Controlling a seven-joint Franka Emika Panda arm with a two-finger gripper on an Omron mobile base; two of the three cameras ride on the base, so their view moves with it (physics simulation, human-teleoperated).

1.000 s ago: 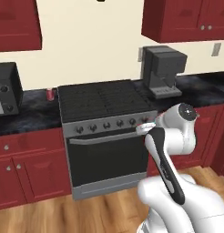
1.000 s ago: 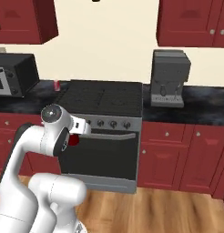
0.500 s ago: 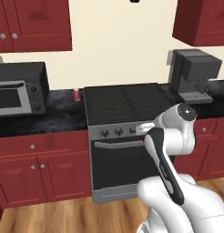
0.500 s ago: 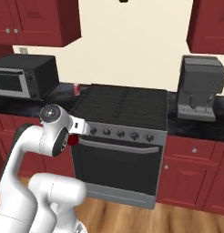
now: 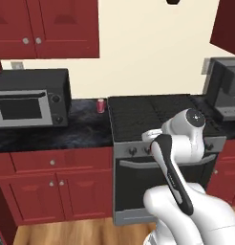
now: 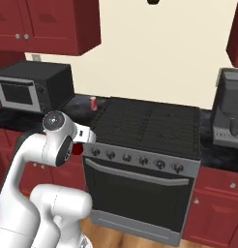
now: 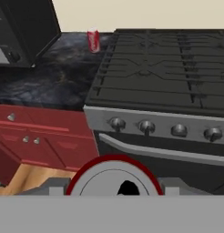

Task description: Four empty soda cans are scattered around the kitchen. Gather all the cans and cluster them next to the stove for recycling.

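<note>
Dark red cabinets line the kitchen beneath a black marbled surface (image 5: 67,136). One red soda can (image 5: 101,105) stands upright at the surface's back edge, just beside the stove (image 5: 153,115) and its left rim, with a microwave (image 5: 31,98) well apart toward the left. The pincer (image 6: 77,148) clasps a second red can (image 7: 114,175), silver top showing, before the stove's front.

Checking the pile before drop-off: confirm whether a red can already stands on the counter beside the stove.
Yes, a red can stands upright on the black counter just left of the stove.
</note>
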